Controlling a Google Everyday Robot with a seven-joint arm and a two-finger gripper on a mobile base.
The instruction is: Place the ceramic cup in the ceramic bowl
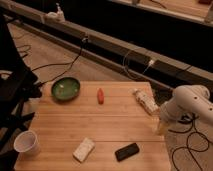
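Spread and empty at the right edge of the wooden desk (115, 125), the claw (161, 126) should cross to the small white ceramic cup (26, 142) and straddle its rim squarely.

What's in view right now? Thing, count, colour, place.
table: one, light wood, centre
bowl: one, green, table's far-left corner
cup: one, white, near-left corner, upright
red item: one, red, far middle; too small to identify
packet: one, pale, far right
block: one, pale, near edge
slab: one, black, phone-like, right of the block
cables: several, black, floor behind the table
arm: one, white, right of the table
hand: one, pale, open, at the table's right edge, holding nothing
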